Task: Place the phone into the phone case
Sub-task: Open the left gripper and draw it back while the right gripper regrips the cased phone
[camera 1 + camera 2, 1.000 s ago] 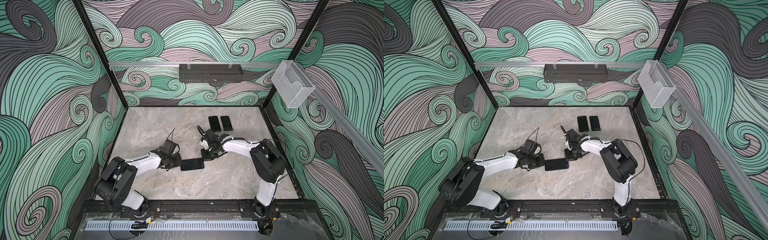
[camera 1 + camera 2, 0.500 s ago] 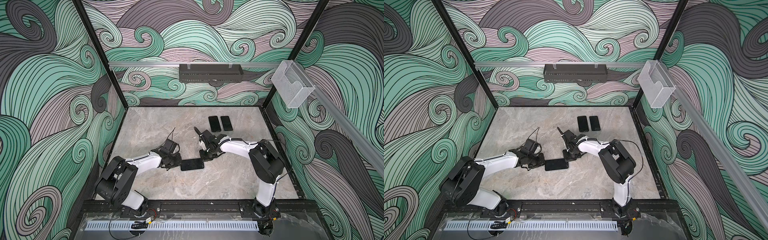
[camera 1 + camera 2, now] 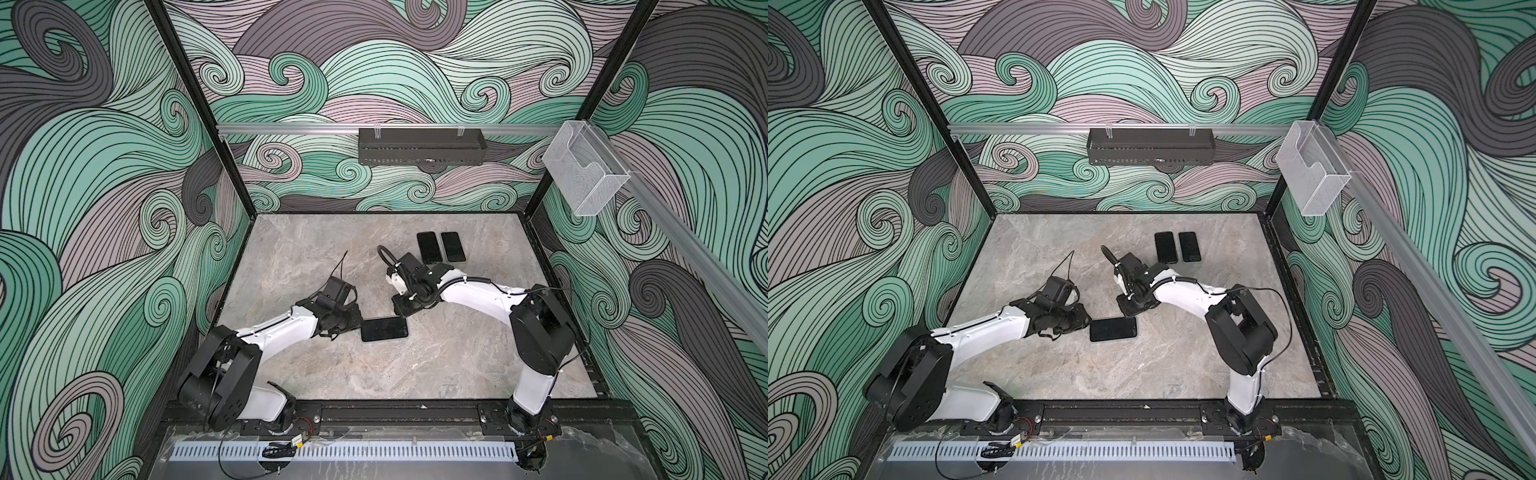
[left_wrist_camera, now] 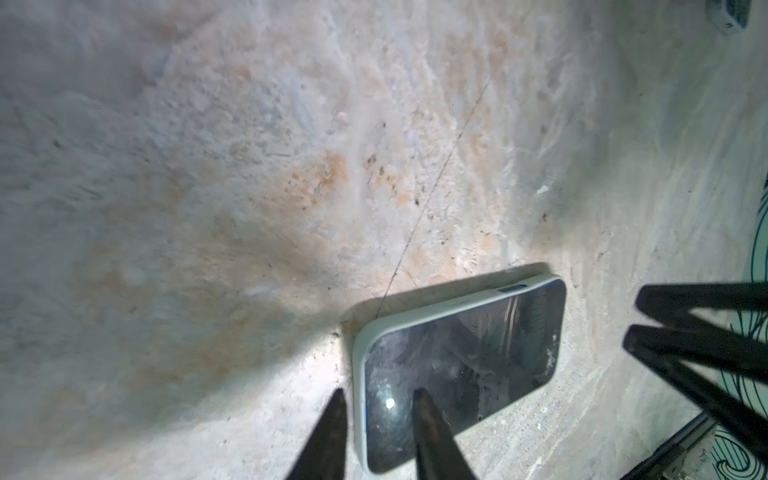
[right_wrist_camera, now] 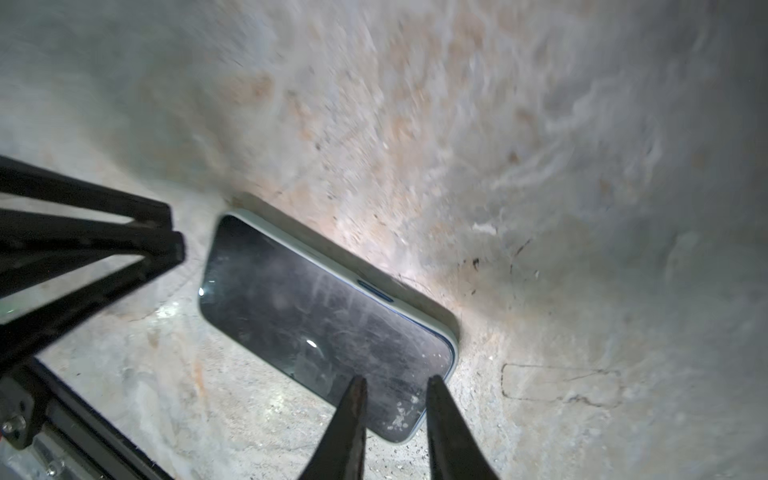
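Count: 2 arms, 2 pincers, 3 dark slabs on the counter.
Left arm (image 3: 282, 328) reaches in from the near left corner. The left pincer (image 3: 356, 323) sits low at the phone's left short end. Its wrist view shows the jaws a little apart, gripping nothing, one tip over the screen and one off the edge.
The phone (image 3: 384, 329) lies flat, screen up, mid-counter and slightly toward the near edge. It's seated in the pale phone case (image 4: 358, 374), with the rim visible along its edges.
Right pincer (image 3: 402, 311) is at the phone's far right corner, jaws slightly apart, empty. Right arm (image 3: 478, 297) comes from the near right corner.
2 more slabs (image 3: 429, 247) (image 3: 453, 247) lie side by side toward the far edge, right of centre. Phones or cases, can't tell.
Counter (image 3: 457, 365): grey marbled stone.
Room: wave-print walls (image 3: 83, 208) in green and grey, 1 black tray (image 3: 419, 146) on the back rail, 1 clear bin (image 3: 586, 174) on the right rail.
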You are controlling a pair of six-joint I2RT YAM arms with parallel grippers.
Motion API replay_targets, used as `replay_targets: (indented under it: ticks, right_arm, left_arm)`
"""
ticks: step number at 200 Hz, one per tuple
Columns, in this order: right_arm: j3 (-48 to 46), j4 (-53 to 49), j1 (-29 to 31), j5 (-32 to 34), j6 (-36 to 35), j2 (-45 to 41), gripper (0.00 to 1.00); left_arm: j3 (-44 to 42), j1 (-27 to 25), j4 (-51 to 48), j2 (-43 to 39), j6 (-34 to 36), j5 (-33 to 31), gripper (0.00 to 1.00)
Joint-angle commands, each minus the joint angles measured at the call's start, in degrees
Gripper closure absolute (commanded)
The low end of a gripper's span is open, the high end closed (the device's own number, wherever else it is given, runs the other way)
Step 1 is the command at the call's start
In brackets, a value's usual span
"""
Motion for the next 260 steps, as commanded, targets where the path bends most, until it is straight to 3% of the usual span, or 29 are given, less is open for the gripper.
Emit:
replay_targets:
  ticks: [1, 20, 43, 54, 107, 139, 260]
  right_arm:
    - [3.62, -4.44, -0.35, -2.48, -11.36, -1.00, 0.58]
    - [4.33, -6.67, -0.01, -4.08, -19.41, -0.11, 0.36]
    - [3.45, -7.84, 1.05, -3.38, -27.47, -0.44, 0.16]
    - [3.01, -7.68, 1.31, -2.68, -30.08, -0.67, 0.11]
    - [3.34, -9.69, 1.83, -4.58, -37.51, 1.36, 0.09]
    - [2.88, -12.57, 3.46, -5.73, -47.65, 3.22, 0.07]
    - [12.41, -15.48, 6.72, -1.81, -50.36, 16.05, 0.05]
  left_arm:
    - [-0.45, 0.95, -4.71, -3.27, -0.20, -3.15, 0.59]
    - [-1.48, 2.01, -7.04, -6.60, -0.74, -4.62, 0.51]
    - [-3.00, 3.60, -10.55, -11.43, -1.75, -6.96, 0.40]
    - [-3.98, 4.39, -11.86, -13.99, -2.18, -7.97, 0.37]
    - [-9.88, 5.87, -14.21, -25.89, -5.89, -14.03, 0.33]
    - [-10.30, 6.00, -17.18, -29.79, -6.60, -15.48, 0.30]
    - [-9.68, 6.23, -20.30, -35.18, -5.81, -15.78, 0.29]
